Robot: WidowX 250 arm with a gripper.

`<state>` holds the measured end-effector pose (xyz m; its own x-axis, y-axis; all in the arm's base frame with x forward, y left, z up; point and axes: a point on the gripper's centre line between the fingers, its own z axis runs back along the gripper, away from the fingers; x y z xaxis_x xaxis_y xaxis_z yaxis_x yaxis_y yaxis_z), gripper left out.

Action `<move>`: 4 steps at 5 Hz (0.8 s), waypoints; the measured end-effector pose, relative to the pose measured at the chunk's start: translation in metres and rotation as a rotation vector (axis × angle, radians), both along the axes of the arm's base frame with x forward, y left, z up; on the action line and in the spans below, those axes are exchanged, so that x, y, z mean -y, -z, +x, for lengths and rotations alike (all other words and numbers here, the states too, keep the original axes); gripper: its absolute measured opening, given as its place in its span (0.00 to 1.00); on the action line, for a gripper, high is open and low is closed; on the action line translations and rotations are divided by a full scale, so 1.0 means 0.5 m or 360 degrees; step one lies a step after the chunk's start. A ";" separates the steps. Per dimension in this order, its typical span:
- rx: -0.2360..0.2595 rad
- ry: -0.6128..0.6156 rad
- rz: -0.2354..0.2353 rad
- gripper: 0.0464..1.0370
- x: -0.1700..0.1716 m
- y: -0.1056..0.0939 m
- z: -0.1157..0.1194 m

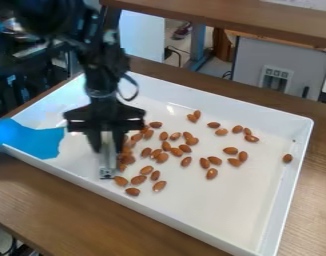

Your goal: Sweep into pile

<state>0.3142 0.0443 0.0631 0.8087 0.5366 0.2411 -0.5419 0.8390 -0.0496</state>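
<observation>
The black gripper point(107, 145) is over the left part of the white tray point(232, 205), shut on a narrow pale grey tool point(107, 162) that hangs upright between its fingers. The tool's dark lower end is at the tray floor near the front-left wall. Brown almonds lie right beside the tool, closely grouped at an almond point(127, 159) and spread loosely toward the middle. Several more lie farther right, such as an almond point(230, 150), and a lone almond point(287, 158) is near the right wall. The gripper and tool may hide some almonds behind them.
Raised walls edge the tray on a brown wooden table point(72, 205). A blue sheet point(29, 139) lies over the tray's left rim. Behind stand a wooden shelf point(239, 17) and a grey panel point(279, 65).
</observation>
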 end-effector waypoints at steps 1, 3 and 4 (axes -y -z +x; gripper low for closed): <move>-0.0016 -0.0009 -0.0007 0.33 0.051 0.000 0.024; -0.0010 -0.0040 -0.0022 0.33 0.150 -0.002 0.064; 0.0011 -0.0042 -0.0011 0.33 0.221 -0.001 0.095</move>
<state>0.3619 -0.0661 0.0637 0.7926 0.5594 0.2426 -0.5635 0.8240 -0.0591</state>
